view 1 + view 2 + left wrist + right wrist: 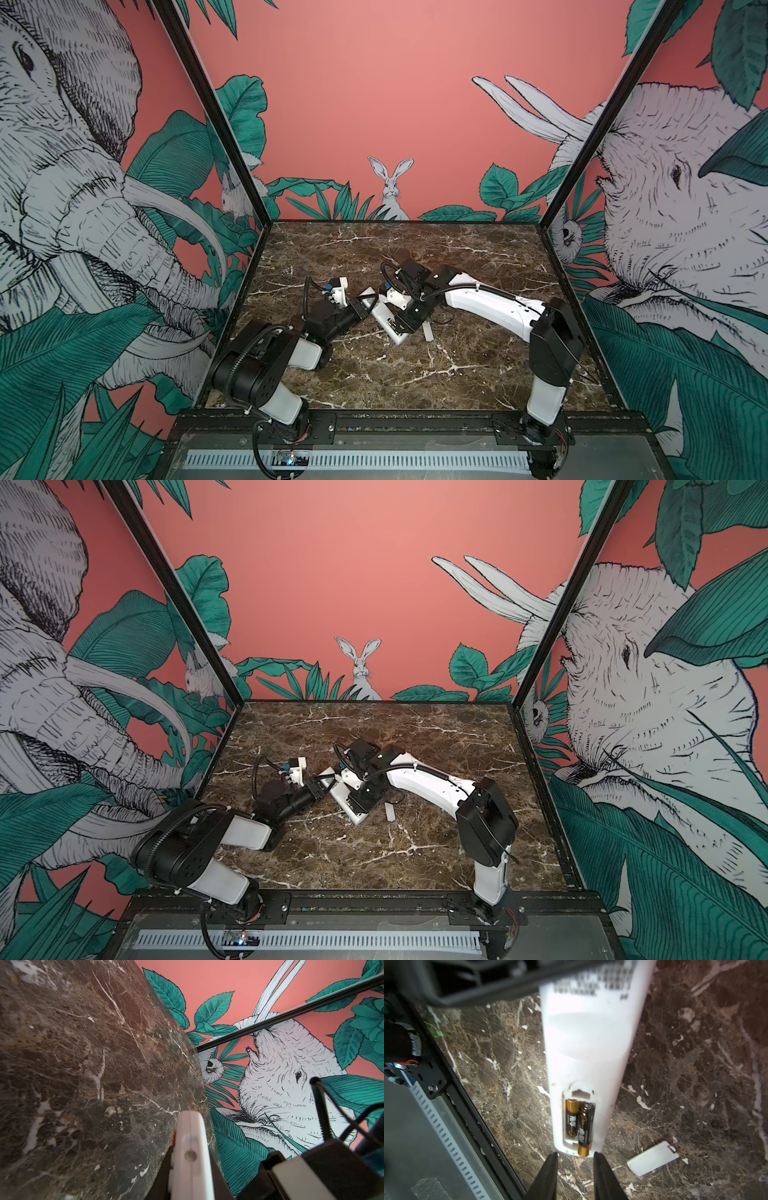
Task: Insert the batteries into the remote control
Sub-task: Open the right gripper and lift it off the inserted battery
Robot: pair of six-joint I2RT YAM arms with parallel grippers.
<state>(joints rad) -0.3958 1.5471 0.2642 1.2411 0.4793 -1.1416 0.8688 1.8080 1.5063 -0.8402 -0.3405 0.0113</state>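
Under the right hand [401, 329], remote [383, 319] half-hidden.

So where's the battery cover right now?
The cover lies flat on the marble table. In both top views it is just right of the near end of the remote and apart from it.

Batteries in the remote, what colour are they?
The batteries are black with gold ends; the right wrist view shows them best.
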